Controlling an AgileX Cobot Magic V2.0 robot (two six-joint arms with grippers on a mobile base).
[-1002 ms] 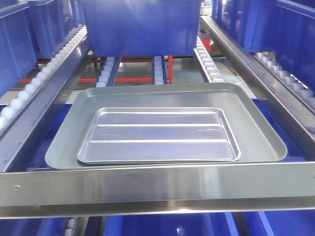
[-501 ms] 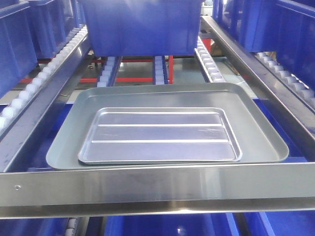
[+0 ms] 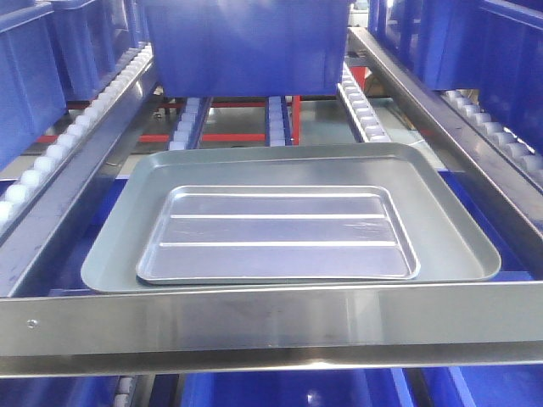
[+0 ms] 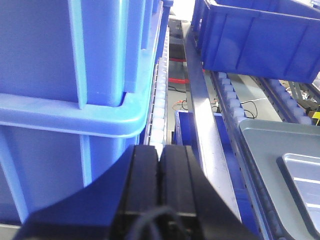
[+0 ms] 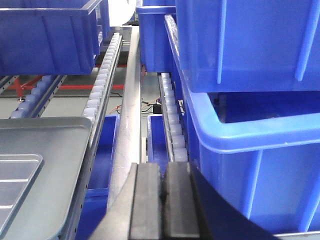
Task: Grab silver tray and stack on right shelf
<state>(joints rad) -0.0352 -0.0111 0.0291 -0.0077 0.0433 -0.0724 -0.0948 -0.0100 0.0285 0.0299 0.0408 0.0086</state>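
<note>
The silver tray (image 3: 277, 233), with its 2 raised ridges running lengthwise, lies flat inside the larger grey tray (image 3: 450, 229), toward that tray's front edge and a little left of its middle. The grey tray sits on the rack level just behind the wide brushed-steel front crossbar (image 3: 271, 326). Beyond the grey tray stands a blue bin (image 3: 246, 47), and white roller rails (image 3: 361, 106) run back along its right side.

The left gripper (image 4: 160, 165) hangs off the grey tray's left side, beside a stack of blue crates (image 4: 65, 100), its 2 black fingers pressed together with nothing between them. The right gripper (image 5: 162, 192) hangs off the grey tray's right side, next to a blue tub (image 5: 250, 135); its fingers look nearly closed, perhaps with a thin gap, and hold nothing.
</note>
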